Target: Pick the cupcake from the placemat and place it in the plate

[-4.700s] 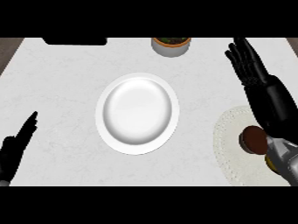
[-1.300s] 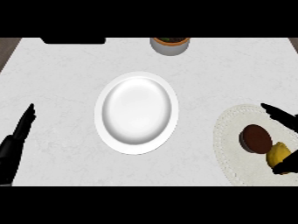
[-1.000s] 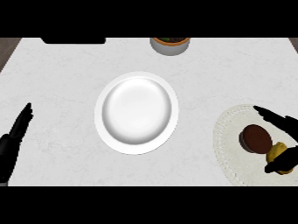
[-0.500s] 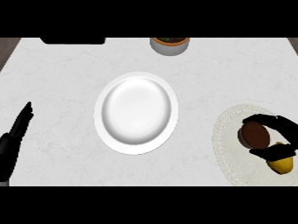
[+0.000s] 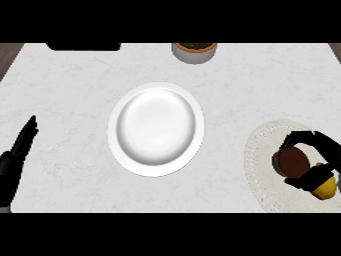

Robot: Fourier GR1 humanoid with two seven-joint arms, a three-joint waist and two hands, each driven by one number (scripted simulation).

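The cupcake (image 5: 291, 160), brown-topped, stands on the pale round placemat (image 5: 269, 150) at the right of the counter. My right hand (image 5: 328, 152) is curled round it, fingers arching over its far side and the thumb near its front. A white plate (image 5: 157, 128) lies in the middle of the counter, well left of the cupcake, with nothing on it. My left hand (image 5: 14, 157) rests at the lower left, fingers straight, holding nothing.
A grey pot (image 5: 194, 51) with dark contents stands at the counter's far edge, beyond the plate. A dark flat object (image 5: 83, 46) lies at the far left edge. A yellow lemon lies on the placemat by my right hand.
My right hand came down from the far right onto the placemat and its fingers curled round the cupcake. The left hand stayed in place.
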